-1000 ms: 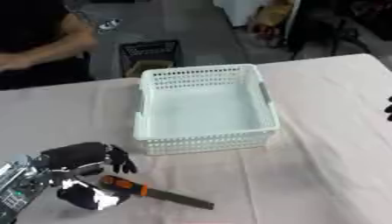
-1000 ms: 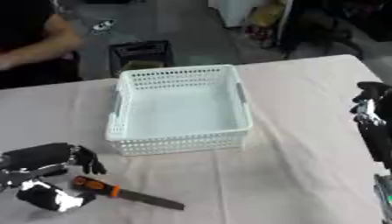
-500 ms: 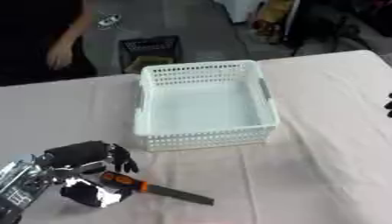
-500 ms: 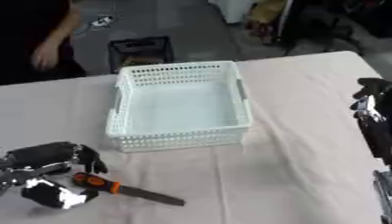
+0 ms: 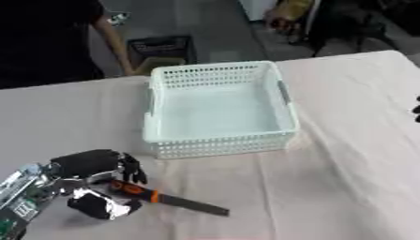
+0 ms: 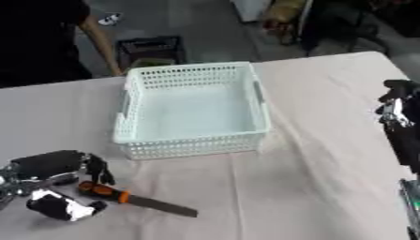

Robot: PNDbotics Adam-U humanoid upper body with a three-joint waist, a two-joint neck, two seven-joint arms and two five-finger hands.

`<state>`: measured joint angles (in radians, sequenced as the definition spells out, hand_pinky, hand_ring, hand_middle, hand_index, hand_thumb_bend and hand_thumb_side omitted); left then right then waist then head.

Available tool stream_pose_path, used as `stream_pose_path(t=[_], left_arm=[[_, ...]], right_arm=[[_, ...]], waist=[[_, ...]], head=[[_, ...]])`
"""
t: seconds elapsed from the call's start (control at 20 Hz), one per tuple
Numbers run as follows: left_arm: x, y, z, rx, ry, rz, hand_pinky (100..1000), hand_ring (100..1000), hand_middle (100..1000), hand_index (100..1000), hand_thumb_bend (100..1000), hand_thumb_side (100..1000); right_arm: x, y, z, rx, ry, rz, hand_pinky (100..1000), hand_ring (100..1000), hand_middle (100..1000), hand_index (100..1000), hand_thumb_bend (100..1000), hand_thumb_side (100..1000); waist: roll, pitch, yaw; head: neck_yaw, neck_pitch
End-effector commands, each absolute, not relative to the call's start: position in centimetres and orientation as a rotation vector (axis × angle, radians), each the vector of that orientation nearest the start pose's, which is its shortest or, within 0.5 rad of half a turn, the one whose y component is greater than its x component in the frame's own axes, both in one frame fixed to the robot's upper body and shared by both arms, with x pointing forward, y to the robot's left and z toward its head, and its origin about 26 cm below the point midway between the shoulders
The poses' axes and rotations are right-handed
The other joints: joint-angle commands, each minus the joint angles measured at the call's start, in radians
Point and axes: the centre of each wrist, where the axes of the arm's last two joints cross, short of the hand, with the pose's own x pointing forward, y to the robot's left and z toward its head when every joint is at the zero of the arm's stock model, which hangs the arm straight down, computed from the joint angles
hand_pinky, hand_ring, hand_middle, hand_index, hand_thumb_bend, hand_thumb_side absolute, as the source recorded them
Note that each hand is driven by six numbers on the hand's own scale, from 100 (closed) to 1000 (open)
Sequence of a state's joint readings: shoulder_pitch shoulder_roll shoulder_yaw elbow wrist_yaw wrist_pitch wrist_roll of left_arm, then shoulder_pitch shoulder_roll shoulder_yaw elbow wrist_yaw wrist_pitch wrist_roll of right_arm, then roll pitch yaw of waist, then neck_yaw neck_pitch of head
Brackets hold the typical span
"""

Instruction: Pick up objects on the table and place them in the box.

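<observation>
a white perforated basket (image 5: pixel 217 140) on a pale pinkish bench (image 5: pixel 344 154), an orange-handled dark-bladed tool (image 5: pixel 160 198), and a black robot hand (image 5: pixel 90 164).

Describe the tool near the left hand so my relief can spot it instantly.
Start at the white basket mid-table, then drop to the near left corner, where the left hand is at one end. The tool has an orange-and-black handle and a flat dark blade pointing right.

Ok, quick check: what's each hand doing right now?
Left hand: partly open at the end of the orange handle of the dark-bladed tool lying on the table.
Right hand: at the right edge, holding nothing; open or shut cannot be told.
</observation>
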<state>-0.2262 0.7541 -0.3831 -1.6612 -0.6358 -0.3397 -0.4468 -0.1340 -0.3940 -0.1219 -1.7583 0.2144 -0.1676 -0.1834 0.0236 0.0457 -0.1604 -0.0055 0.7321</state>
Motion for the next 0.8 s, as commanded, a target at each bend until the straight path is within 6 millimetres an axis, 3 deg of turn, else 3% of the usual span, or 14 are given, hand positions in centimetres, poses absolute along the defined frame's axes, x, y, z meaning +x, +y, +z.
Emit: stream_pose_path(t=[0.05, 0.8], left_arm=[[31.24, 31.08, 10.35, 0.496, -1.36, -1.962, 645, 624, 614, 762, 390, 476], [31.72, 30.92, 10.44, 0.531, -1.321, -2.006, 641, 627, 618, 762, 385, 471]], right_arm=[[30.14, -34.27, 12.34, -0.677, -2.084, 0.305, 343, 425, 481, 722, 100, 693], [30.12, -34.3, 12.31, -0.677, -2.084, 0.305, 343, 426, 481, 722, 100, 692]], waist=[[-0.001, -0.01, -0.002], [-0.001, -0.011, -0.003]], head=[[0.004, 0.0], [0.003, 0.0]])
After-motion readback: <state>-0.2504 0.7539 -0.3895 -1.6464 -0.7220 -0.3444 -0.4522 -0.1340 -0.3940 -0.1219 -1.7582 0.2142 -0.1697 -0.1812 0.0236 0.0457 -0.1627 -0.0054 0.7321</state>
